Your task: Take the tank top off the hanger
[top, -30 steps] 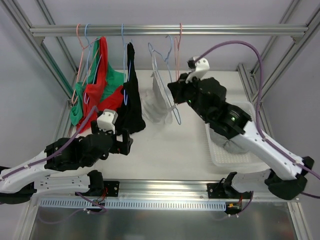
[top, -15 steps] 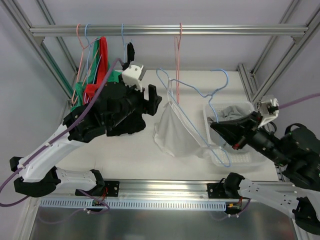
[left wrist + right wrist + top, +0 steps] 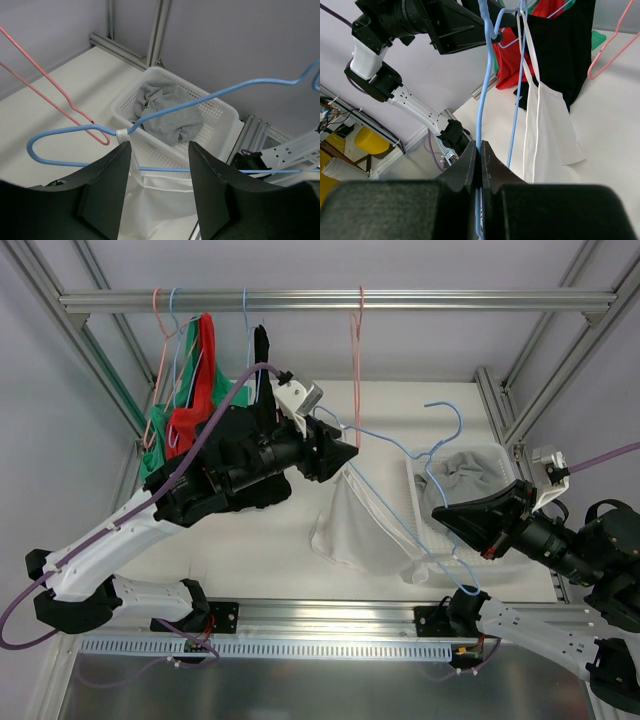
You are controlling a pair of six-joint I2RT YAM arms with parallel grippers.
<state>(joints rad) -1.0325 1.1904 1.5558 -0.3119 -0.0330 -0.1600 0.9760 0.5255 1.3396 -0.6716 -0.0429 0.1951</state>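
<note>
A white tank top (image 3: 358,525) hangs by its straps from a blue wire hanger (image 3: 385,438) held in the air over the table, off the rail. My right gripper (image 3: 440,515) is shut on the hanger's wire (image 3: 487,75), which runs up out of the closed jaws (image 3: 480,146). The white tank top (image 3: 547,130) hangs to the left of that wire. My left gripper (image 3: 345,452) is at the hanger's far shoulder end. Its jaws (image 3: 159,150) stand apart, with the hanger's lower bar (image 3: 165,170) and white cloth (image 3: 160,200) seen between them. A strap (image 3: 122,134) loops over the wire at the left fingertip.
A white basket (image 3: 497,452) with a grey garment (image 3: 170,112) stands at the right. Red (image 3: 195,410), green and black (image 3: 262,370) garments hang on hangers at the left of the rail (image 3: 330,302). An empty pink hanger (image 3: 356,340) hangs mid-rail.
The right gripper has carried the hanger off the rail toward the front right. The left arm rose to the hanger's shoulder end, and its jaws have narrowed.
</note>
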